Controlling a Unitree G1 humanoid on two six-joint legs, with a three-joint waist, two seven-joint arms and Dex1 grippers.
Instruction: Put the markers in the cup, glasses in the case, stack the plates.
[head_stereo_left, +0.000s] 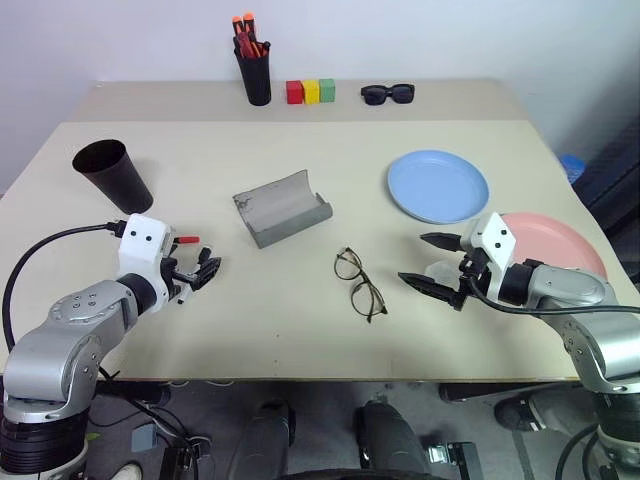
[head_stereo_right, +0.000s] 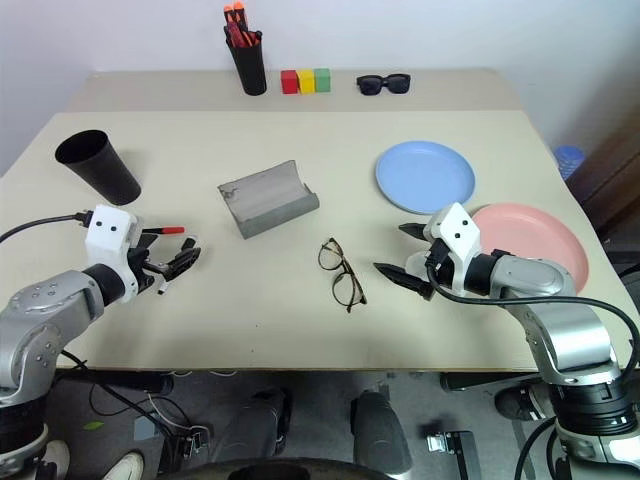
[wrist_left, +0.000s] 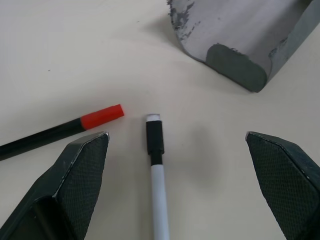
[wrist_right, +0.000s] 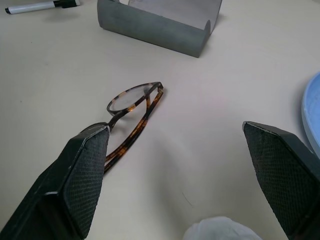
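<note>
My left gripper (wrist_left: 176, 136) is open, just above the table, its fingers either side of the capped tip of the white marker (wrist_left: 156, 160). The black marker with a red end (wrist_left: 102, 115) lies just outside one finger. The black cup (head_stereo_left: 113, 172) stands at the far left. The grey case (head_stereo_left: 282, 208) lies open mid-table. The glasses (head_stereo_left: 360, 283) lie folded in front of it. My right gripper (head_stereo_left: 415, 260) is open, pointing at the glasses from their right. The blue plate (head_stereo_left: 438, 186) and pink plate (head_stereo_left: 560, 245) lie side by side at the right.
At the back stand a black pen pot with red-orange markers (head_stereo_left: 256, 75), three coloured blocks (head_stereo_left: 311, 92) and black sunglasses (head_stereo_left: 387, 94). A small white crumpled thing (wrist_right: 220, 230) lies under my right gripper.
</note>
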